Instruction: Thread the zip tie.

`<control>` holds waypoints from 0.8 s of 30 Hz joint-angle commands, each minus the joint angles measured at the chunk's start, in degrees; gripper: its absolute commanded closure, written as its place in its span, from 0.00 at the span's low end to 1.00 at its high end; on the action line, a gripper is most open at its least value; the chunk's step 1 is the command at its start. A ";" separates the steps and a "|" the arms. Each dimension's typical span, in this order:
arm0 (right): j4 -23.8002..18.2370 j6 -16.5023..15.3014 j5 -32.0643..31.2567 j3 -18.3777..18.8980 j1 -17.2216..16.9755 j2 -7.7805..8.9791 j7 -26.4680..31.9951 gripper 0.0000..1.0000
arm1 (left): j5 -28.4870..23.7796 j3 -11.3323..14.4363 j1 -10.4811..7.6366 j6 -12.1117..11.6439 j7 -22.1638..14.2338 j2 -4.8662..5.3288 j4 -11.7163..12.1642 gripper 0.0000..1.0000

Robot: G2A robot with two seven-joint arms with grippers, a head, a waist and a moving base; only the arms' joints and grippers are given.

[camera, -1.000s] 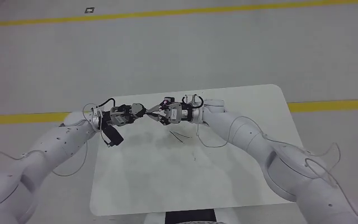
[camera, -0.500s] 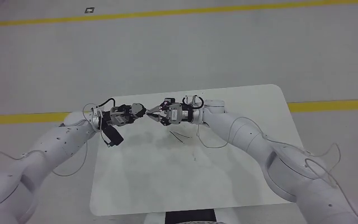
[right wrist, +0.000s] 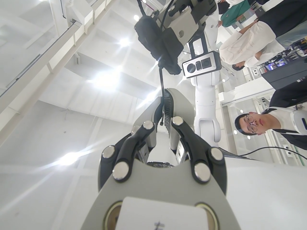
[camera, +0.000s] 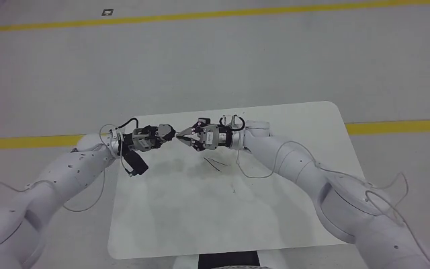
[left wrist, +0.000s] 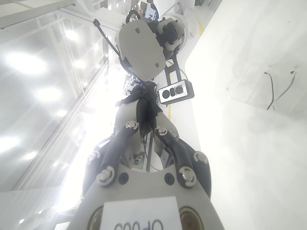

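Both grippers meet tip to tip above the back left part of the white table. A thin black zip tie runs between them. My right gripper is shut on its strap, and one end of the tie sticks out past that gripper. My left gripper, its tips wrapped in black, is shut on the other part of the tie. In the top view the left gripper and the right gripper nearly touch.
Two loose black zip ties lie on the table just in front of the right gripper, also seen as loose ties from the left wrist. The table's back edge is close behind the grippers.
The right gripper has stayed where it was, close to the left gripper. The left arm has kept still.
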 commanded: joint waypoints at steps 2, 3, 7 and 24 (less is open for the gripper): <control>0.31 0.00 0.00 0.28 -0.14 -0.18 -0.21 1.00 | 0.00 0.00 0.00 0.00 0.00 0.00 0.00 1.00; 0.47 0.00 0.00 0.33 -0.17 -0.27 -0.38 1.00 | 0.00 0.00 0.00 0.00 0.00 0.00 0.00 1.00; 0.96 0.00 0.00 0.42 -0.33 -0.60 -0.45 1.00 | 0.00 0.00 0.00 0.00 0.00 0.00 0.00 1.00; 3.47 0.00 0.00 2.05 -0.74 -2.31 0.66 1.00 | 0.00 0.00 0.00 0.00 0.00 0.00 0.00 1.00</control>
